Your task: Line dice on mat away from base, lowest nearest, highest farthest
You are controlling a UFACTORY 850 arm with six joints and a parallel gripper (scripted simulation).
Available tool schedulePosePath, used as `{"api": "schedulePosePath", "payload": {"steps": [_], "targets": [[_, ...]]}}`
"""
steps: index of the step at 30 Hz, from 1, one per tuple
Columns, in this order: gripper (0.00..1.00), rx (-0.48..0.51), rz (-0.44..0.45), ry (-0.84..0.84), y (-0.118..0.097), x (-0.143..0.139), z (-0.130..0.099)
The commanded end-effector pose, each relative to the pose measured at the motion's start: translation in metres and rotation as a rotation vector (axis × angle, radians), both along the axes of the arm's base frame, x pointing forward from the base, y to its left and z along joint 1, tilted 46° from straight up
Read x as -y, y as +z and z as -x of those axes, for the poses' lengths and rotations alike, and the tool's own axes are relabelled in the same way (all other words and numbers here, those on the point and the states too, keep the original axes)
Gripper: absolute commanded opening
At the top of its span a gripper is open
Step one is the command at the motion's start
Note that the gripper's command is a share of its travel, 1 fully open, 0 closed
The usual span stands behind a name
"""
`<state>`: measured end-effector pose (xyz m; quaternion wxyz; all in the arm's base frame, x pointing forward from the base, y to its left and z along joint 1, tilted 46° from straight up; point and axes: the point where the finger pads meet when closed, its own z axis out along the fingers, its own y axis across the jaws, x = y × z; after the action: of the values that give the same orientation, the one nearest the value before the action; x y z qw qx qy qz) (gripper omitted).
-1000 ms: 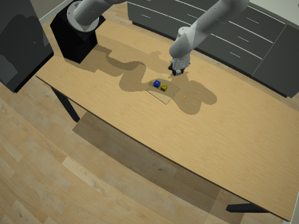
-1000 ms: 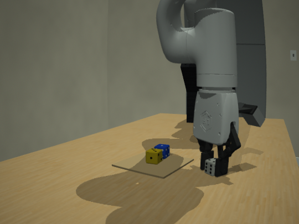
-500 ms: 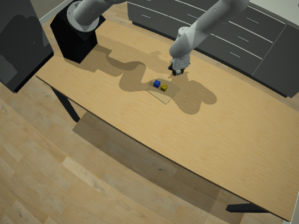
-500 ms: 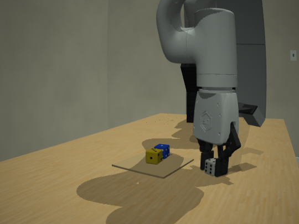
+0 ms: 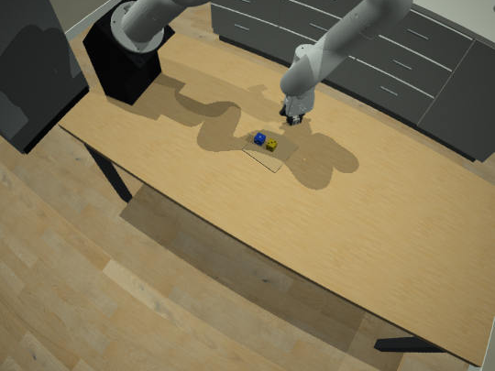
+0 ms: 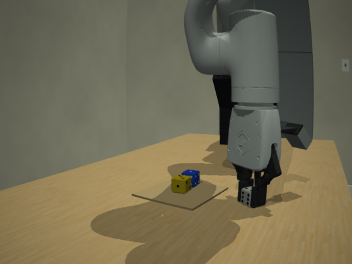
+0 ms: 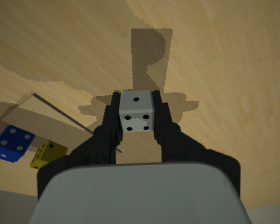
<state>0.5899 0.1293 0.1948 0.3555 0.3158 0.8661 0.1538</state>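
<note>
My gripper (image 5: 294,121) (image 6: 252,195) (image 7: 137,102) is shut on a white die (image 6: 245,195) (image 7: 136,111) that rests on the table just off the mat's edge. The thin tan mat (image 5: 280,156) (image 6: 156,195) (image 7: 30,112) lies flat on the table. A blue die (image 5: 259,138) (image 6: 193,176) (image 7: 15,143) and a yellow die (image 5: 271,145) (image 6: 180,184) (image 7: 48,154) stand close together on the mat, the blue one nearer the robot's base. In the wrist view the white die shows one pip on top and four on the near side.
The black robot base block (image 5: 124,67) stands at the table's far left corner. Grey drawer cabinets (image 5: 390,62) run behind the table. A dark cabinet (image 5: 32,67) stands to the left.
</note>
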Motion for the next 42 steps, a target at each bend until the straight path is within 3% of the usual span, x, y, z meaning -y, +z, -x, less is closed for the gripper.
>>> {"api": "schedulePosePath", "payload": {"steps": [1,29,34,42], "targets": [[0.27,0.001,0.000,0.000,0.000,0.000,0.000],[0.27,0.001,0.000,0.000,0.002,0.000,0.001],[0.27,0.001,0.000,0.000,0.016,0.001,0.016],[0.27,0.001,0.000,0.000,0.056,0.003,0.057]]}}
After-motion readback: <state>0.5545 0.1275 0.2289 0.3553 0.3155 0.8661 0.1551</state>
